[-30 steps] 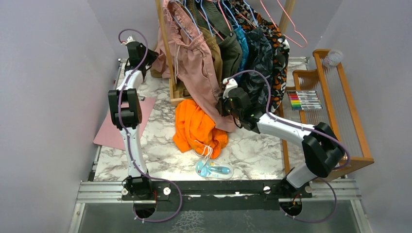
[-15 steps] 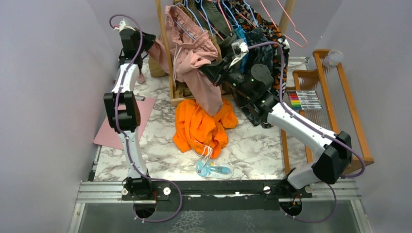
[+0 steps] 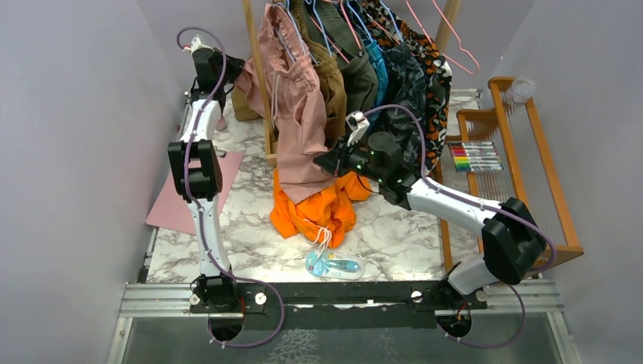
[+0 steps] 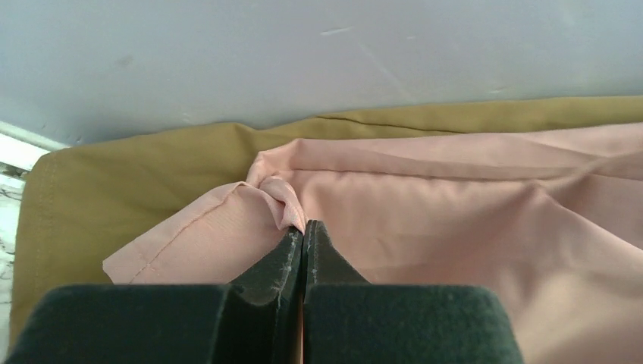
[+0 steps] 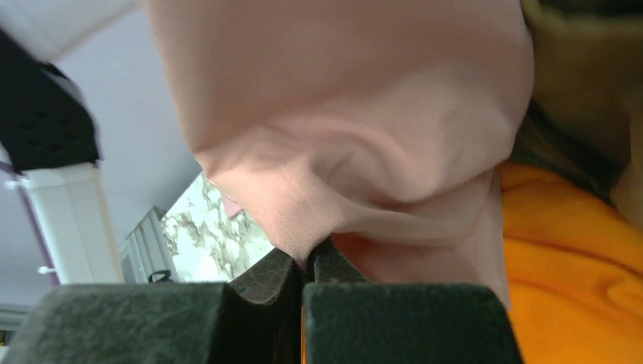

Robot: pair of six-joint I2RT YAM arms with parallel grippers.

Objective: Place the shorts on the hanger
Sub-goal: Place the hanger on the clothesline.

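Pink shorts (image 3: 298, 114) hang at the rack (image 3: 261, 83), waistband up by the light blue hanger (image 3: 286, 39), the leg draping down onto the orange shorts (image 3: 311, 208). In the last second the right gripper (image 5: 303, 262) closed on the leg and hoisted it toward the rack. It's now clamped on a fold of the leg's side. Left gripper (image 4: 303, 231) is unchanged: jaws together, pinching a hem fold at rear left, with an olive garment (image 4: 152, 159) behind. My read: shorts mostly hung, both arms straightening, nothing released yet. Can't tell how the hanger wire carries the waistband, as it's buried in fabric and the hook is cropped at the frame top.
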